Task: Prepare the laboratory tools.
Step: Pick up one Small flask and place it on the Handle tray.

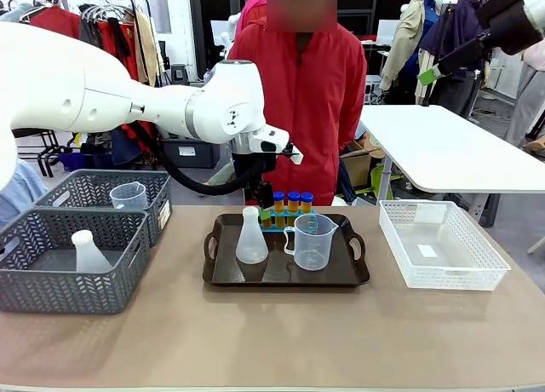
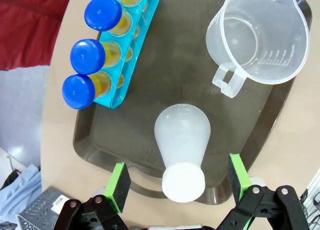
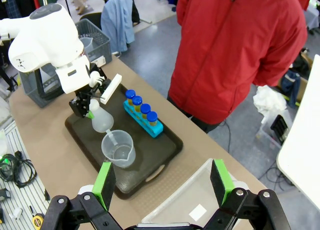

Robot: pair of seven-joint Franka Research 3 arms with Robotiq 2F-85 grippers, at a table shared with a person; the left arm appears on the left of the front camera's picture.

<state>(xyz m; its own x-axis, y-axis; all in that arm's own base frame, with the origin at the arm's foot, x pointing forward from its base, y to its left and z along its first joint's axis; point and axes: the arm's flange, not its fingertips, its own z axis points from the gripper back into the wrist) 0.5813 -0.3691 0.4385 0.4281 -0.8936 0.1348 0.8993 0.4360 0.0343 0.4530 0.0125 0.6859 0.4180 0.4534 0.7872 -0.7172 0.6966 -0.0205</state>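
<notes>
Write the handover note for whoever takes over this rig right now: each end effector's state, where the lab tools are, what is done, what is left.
Left end effector: open, above the conical flask, holding nothing.
Right end effector: open, raised high over the table's right side, holding nothing.
On the brown tray: the flask upright at left, the measuring beaker at right, four blue-capped tubes in the blue rack along the far edge.
Spare flask and beaker sit in the grey baskets at left; the white basket at right holds none of the tools.
Done: flask, beaker and tubes stand on the tray.
Left: likely withdraw the left arm; the person's hands aren't visible.
</notes>
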